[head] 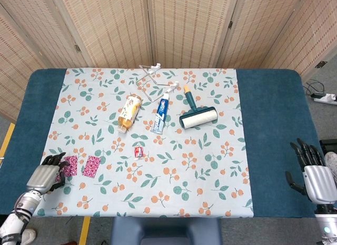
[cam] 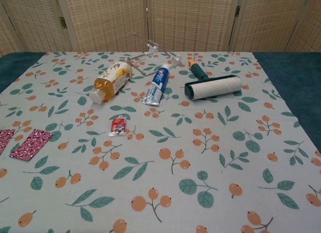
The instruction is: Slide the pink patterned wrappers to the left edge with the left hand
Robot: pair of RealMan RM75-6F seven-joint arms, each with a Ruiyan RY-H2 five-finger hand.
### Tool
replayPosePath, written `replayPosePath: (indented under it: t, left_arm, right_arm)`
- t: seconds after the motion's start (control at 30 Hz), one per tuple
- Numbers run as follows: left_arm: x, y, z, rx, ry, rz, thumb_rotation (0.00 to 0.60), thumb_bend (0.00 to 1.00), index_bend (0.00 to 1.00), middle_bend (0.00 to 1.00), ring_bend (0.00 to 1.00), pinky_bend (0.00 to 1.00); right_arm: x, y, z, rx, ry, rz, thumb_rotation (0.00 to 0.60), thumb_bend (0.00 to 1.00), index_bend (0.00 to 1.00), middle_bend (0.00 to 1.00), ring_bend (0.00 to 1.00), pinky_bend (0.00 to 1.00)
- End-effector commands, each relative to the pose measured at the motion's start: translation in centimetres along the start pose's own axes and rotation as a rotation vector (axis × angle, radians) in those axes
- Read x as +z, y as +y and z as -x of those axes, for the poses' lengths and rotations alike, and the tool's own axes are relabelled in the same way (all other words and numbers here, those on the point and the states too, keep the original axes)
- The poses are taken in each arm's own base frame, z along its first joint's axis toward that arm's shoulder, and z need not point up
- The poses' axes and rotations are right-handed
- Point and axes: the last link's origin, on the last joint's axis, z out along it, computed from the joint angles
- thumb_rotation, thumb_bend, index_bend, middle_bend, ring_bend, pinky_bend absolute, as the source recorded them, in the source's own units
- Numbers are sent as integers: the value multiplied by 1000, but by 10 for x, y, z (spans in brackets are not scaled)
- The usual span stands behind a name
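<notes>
Three pink patterned wrappers lie flat on the floral cloth near the table's front left. One wrapper (head: pixel 91 166) (cam: pixel 31 144) is the right one; the middle wrapper (head: pixel 69 165) (cam: pixel 4 138) is cut off at the chest view's left edge. My left hand (head: pixel 46 175) sits partly over the left wrapper, its dark fingertips (head: pixel 59 159) at the middle wrapper's edge, holding nothing. My right hand (head: pixel 314 174) hovers off the table's right front corner, fingers spread and empty. Neither hand shows in the chest view.
A small red packet (head: pixel 138 151) lies mid-cloth. Farther back are a bottle (head: pixel 129 113), a toothpaste tube (head: pixel 160 114), a lint roller (head: pixel 197 116) and a clear hanger (head: pixel 152 79). Blue table cover (head: pixel 31 124) borders the floral cloth on both sides.
</notes>
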Motion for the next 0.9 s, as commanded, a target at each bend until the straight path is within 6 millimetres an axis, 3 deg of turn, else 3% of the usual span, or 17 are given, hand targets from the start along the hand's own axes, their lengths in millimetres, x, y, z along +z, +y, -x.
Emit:
replayPosePath:
  t: [0.03,0.17,0.27,0.53,0.9]
  left_arm:
    - [9,18,-9,16,19,70,311,650,242,0,0,0]
    - [18,31,-12,55,12,104,339,461,197,0,0,0]
    - [22,42,-11,82,-8,128,351,402,161,0,0,0]
    - [33,57,-5,106,-42,141,361,371,119,0,0,0]
    - [45,57,-2,154,-46,104,370,368,115,0,0,0]
  right_arm:
    - [0,1,-2,-3,5,0,600,457,0,0,0,0]
    - [-1,2,-5,-4,11,6,600,457,0,0,0,0]
    - [-2,4,-4,-2,7,10,600,457,0,0,0,0]
    - [-2,6,-3,2,7,13,600,457,0,0,0,0]
    - [-2,9,-2,5,6,23,600,457,0,0,0,0]
